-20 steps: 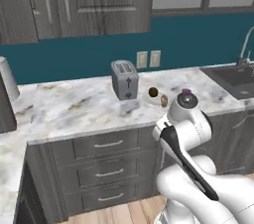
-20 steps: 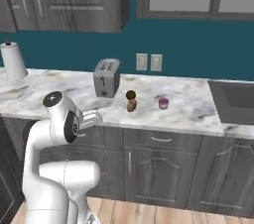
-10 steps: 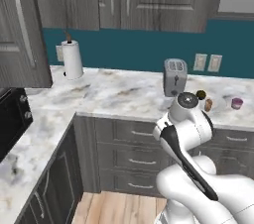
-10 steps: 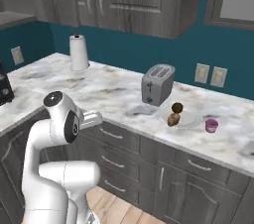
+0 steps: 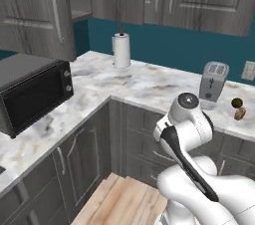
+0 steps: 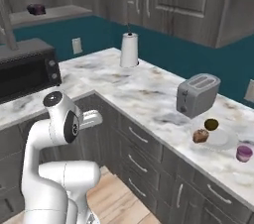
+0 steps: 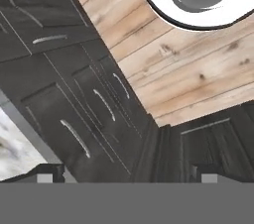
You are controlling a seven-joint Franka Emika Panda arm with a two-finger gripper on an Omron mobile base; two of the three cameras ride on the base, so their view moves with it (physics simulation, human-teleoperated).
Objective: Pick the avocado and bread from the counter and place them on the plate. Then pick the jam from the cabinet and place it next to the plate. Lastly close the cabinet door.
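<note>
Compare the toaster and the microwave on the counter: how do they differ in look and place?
The toaster is small, silver-grey and rounded, with two slots on top; the microwave is much larger, black and boxy. The toaster stands beside the plate; the microwave sits round the corner on the other stretch. Both stand upright on the marble counter.

Avocado [image 6: 211, 124] and bread [image 6: 200, 136] on plate [image 6: 225, 141]

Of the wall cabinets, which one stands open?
The corner cabinet above the microwave: its shelf is exposed, holding a small dark purple item; the others along the teal wall show closed doors.
</note>
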